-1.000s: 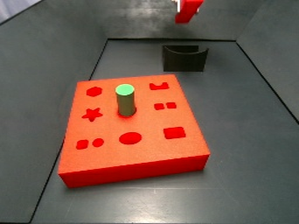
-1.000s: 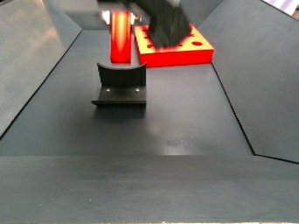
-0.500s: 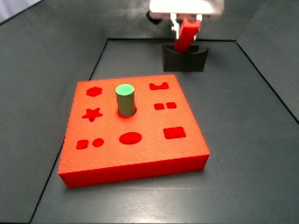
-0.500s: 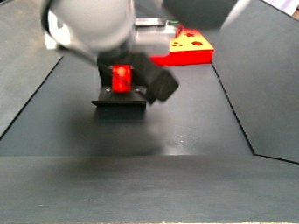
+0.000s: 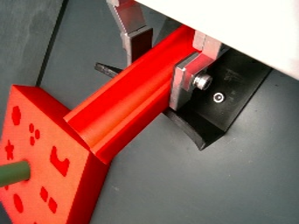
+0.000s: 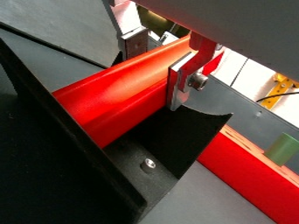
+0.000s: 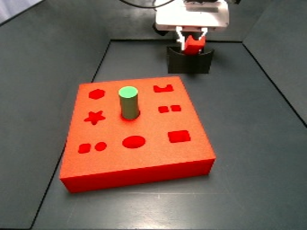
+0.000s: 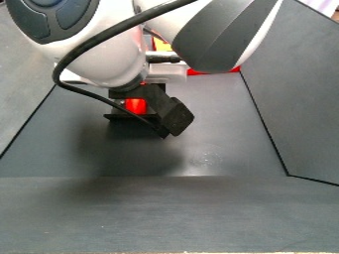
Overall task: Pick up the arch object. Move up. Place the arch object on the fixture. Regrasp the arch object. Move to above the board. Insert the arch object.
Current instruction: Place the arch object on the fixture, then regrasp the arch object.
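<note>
The arch object, a long slim red bar (image 5: pixel 122 101), lies between my gripper's (image 5: pixel 162 61) silver fingers and runs at a slant through the notch of the dark fixture (image 5: pixel 219 109). Both wrist views show it, and the bar (image 6: pixel 111 101) rests in the fixture's curved notch (image 6: pixel 163 149). The jaws stand shut on the bar. In a side view my gripper (image 7: pixel 192 36) hangs right over the fixture (image 7: pixel 192 61) at the back, with the bar (image 7: pixel 192 41) leaning at a slant in it. The red board (image 7: pixel 138 135) with shaped cutouts lies in front, apart from the fixture.
A green cylinder peg (image 7: pixel 128 101) stands upright in the board's top face. It also shows in both wrist views (image 5: pixel 10 173) (image 6: pixel 284 146). The arm's bulk (image 8: pixel 146 40) hides most of the fixture (image 8: pixel 129 118) and the board in a side view. Dark sloping walls ring the floor.
My gripper has come down with the red bar from high above the fixture until the bar sits in the fixture's notch. The board and the peg have not moved.
</note>
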Robot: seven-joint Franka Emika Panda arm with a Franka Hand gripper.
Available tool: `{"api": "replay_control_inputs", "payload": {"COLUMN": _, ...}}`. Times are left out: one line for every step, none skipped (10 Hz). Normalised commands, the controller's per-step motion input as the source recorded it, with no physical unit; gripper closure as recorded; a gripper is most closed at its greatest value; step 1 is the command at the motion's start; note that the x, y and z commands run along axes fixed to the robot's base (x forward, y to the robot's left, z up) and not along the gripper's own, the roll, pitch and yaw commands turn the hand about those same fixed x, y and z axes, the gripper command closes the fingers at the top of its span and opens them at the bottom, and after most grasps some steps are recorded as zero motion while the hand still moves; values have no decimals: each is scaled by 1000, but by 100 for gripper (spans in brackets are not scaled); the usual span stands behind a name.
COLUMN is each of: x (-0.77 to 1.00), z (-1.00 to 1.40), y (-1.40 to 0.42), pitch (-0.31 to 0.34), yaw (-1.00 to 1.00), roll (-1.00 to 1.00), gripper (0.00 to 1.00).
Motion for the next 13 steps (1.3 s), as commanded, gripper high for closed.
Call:
{"api": "replay_control_inputs", "payload": {"x": 68, "z": -316, "y": 112, "pitch": -63, "yaw": -74, "roll": -111, "gripper": 100}}
{"api": "replay_control_inputs", "payload": {"x": 66, "z": -317, "y": 112, "pitch": -62, "yaw": -61, "roll": -111, "gripper": 100}}
{"api": "replay_control_inputs", "payload": {"x": 0, "z": -167, "y": -500, "pitch": 0, "yaw": 0, "roll": 0, "gripper": 100}}
{"api": "replay_control_inputs", "payload": {"x": 0, "z": 0, "y": 0, "pitch": 0, "yaw": 0, "roll": 0, "gripper": 0}}
{"api": "replay_control_inputs", "payload": {"x": 0, "z": 1000, "y": 0, "pitch": 15, "yaw": -16, "roll": -30, "gripper": 0}}
{"api": "replay_control_inputs", "payload": {"x": -7, "z": 1000, "y": -1, "pitch": 20, "yaw": -11, "roll": -27, "gripper": 0}}
{"api": "replay_control_inputs", "payload": {"x": -23, "z": 1000, "y": 3, "pitch": 21, "yaw": -2, "roll": 5, "gripper": 0}}
{"api": "replay_control_inputs", "payload": {"x": -29, "z": 1000, "y": 3, "pitch": 23, "yaw": 1, "roll": 14, "gripper": 0}}
{"api": "replay_control_inputs", "payload": {"x": -34, "z": 1000, "y": 2, "pitch": 29, "yaw": -1, "roll": 35, "gripper": 0}}
{"api": "replay_control_inputs", "payload": {"x": -37, "z": 858, "y": 3, "pitch": 38, "yaw": -2, "roll": 42, "gripper": 0}}
{"api": "replay_control_inputs", "payload": {"x": -34, "z": 610, "y": 7, "pitch": 48, "yaw": -3, "roll": 41, "gripper": 0}}
{"api": "replay_control_inputs", "payload": {"x": -30, "z": 486, "y": 8, "pitch": 54, "yaw": -6, "roll": 43, "gripper": 0}}
{"api": "replay_control_inputs", "payload": {"x": -24, "z": 237, "y": 8, "pitch": 64, "yaw": -15, "roll": 40, "gripper": 0}}
